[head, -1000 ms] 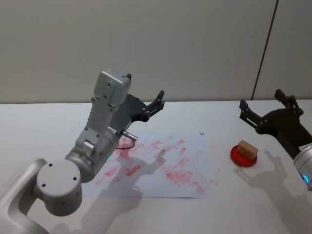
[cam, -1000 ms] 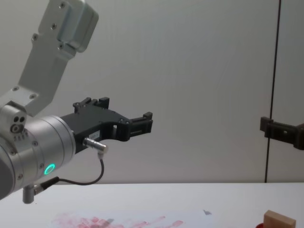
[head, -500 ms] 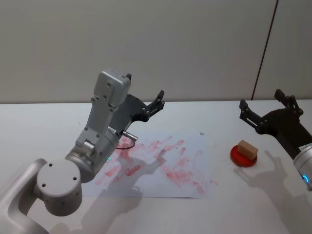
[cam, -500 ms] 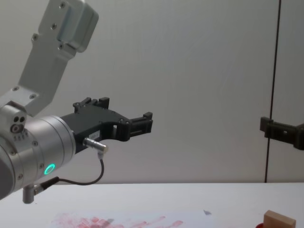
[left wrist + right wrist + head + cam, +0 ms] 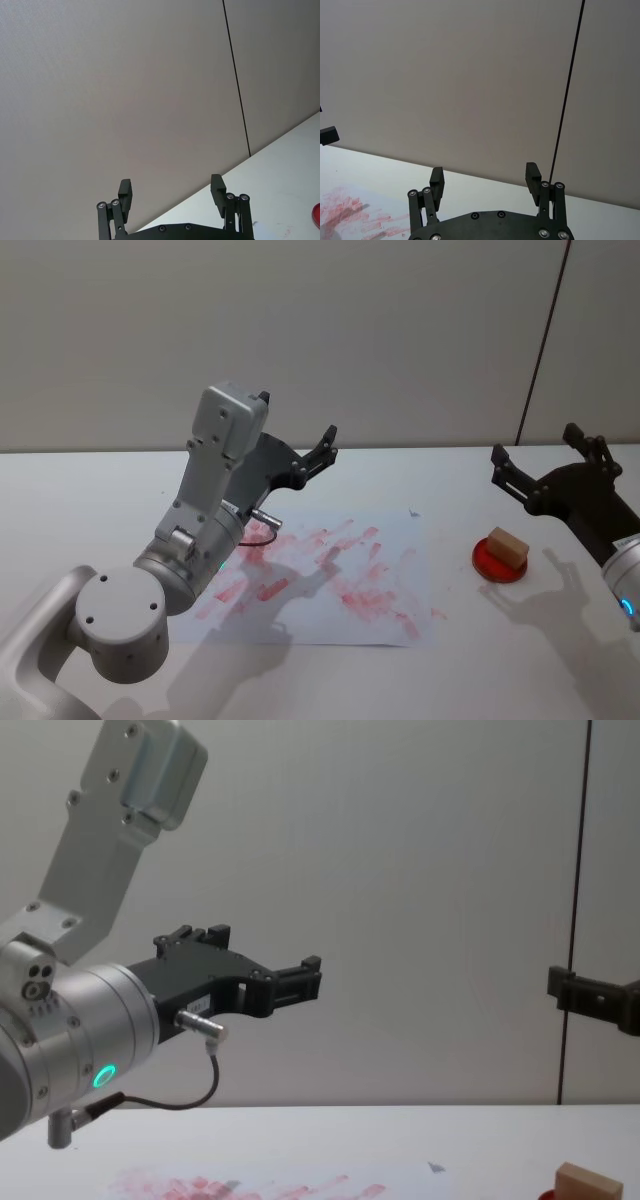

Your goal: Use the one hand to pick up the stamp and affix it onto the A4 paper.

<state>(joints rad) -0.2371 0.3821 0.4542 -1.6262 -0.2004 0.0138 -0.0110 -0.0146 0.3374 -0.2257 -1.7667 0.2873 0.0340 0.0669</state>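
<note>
Stamp (image 5: 507, 544): tan wooden block sitting on top of the red round pad (image 5: 497, 565), on the table (image 5: 80, 500) to the right of the A4 paper (image 5: 330, 580) and apart from it. Nothing grips it

A4 paper: lies flat on the table in mid-field, red-pink blotches over most of the sheet, small grey mark (image 5: 414, 512) at its far edge

Right gripper (image 5: 534, 441): held in the air just beyond the pad, above the table, not touching the stamp. Jaws spread wide, nothing between them; the right wrist view shows both fingers well apart against the wall

Left gripper (image 5: 297, 415): raised over the far left part of the paper, pointing toward the wall. Jaws spread, empty
</note>
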